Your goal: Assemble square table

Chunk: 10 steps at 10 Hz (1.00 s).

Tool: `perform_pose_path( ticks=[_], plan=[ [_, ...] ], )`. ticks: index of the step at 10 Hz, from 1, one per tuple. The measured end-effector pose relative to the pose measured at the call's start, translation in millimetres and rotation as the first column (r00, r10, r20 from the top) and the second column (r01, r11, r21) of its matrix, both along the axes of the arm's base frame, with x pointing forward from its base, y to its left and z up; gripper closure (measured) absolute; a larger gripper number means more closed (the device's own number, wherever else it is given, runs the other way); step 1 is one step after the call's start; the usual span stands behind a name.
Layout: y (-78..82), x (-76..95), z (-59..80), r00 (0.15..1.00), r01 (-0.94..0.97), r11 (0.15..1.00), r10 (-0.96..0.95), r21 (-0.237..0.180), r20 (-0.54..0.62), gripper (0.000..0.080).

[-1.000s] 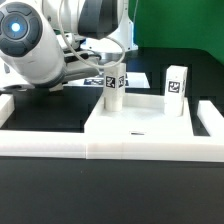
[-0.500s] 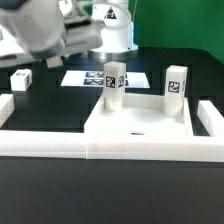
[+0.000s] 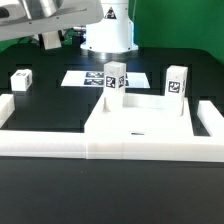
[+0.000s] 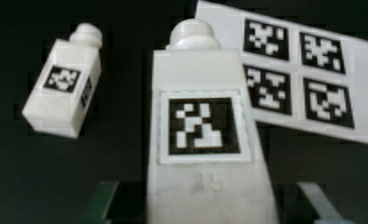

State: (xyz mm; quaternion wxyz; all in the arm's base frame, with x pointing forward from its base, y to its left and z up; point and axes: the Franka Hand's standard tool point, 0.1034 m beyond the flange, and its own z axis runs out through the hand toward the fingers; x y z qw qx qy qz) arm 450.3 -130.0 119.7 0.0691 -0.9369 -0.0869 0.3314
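Black gripper [image 4: 207,205] fingers [image 4: 106,200] grip, one on each side, a short white plastic leg with a black-and-white tag [image 4: 207,130]. A second short white tagged leg [image 4: 65,85] lies apart from it on the black worktop [image 4: 21,40], and the flat white marker board [image 4: 296,65] lies on the other side.

In the exterior view the arm [image 3: 60,15] hangs high at the exterior view's left, well apart from the large white thick square plastic slab [image 3: 140,125]. The slab rests on the worktop against the long low white border wall [image 3: 40,142]. Along the slab's far edge stand one upright leg [image 3: 115,82], near the marker board, and the other upright leg [image 3: 177,82], toward the exterior view's right. A loose leg [image 3: 20,79] lies at the exterior view's left; it is the second of the wrist view's two.
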Motion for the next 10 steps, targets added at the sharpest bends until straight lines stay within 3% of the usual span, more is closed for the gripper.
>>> perform_pose_path(
  ticks=[3, 5, 6, 10],
  plan=[
    [28.1, 80.9, 51.8, 0.984, 0.025, 1.000, -0.024, -0.003, 0.175, 0.0508],
    [55.6, 121.0, 76.1, 0.940, 0.063, 0.998, -0.052, -0.020, 0.337, 0.0508],
    [55.3, 121.5, 74.0, 0.906, 0.042, 0.999, -0.037, -0.003, 0.422, 0.0508],
    [45.2, 127.4, 72.7, 0.775, 0.070, 0.998, -0.051, -0.005, 0.631, 0.0508]
  ],
)
